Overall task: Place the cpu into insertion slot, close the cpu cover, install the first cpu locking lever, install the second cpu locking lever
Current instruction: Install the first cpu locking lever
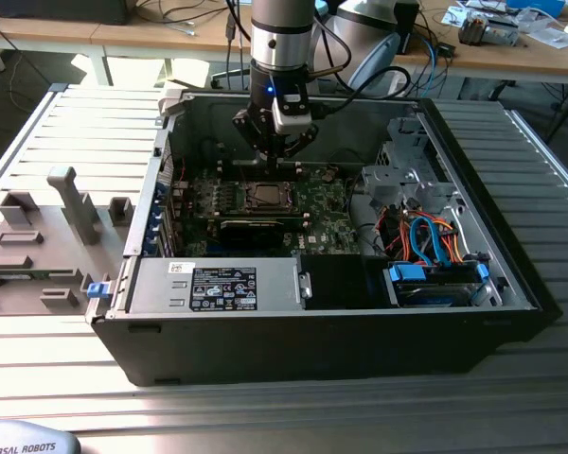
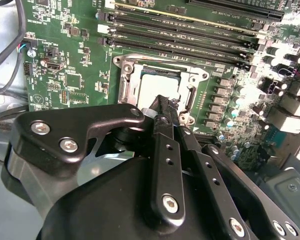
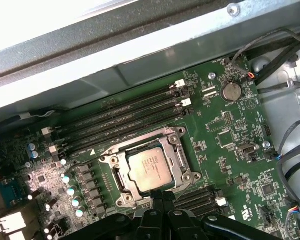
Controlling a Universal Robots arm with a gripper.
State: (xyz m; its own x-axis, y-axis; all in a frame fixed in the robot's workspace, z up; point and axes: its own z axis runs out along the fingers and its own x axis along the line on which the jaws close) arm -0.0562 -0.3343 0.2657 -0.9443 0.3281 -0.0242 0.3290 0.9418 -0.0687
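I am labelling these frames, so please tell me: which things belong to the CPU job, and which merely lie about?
Job: cpu, cpu cover, gripper.
Lying about: memory slots, coin battery, blue cables, grey fixtures.

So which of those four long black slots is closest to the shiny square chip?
The last slot, running right beside the cpu; the other three lie farther off, toward the metal case wall.
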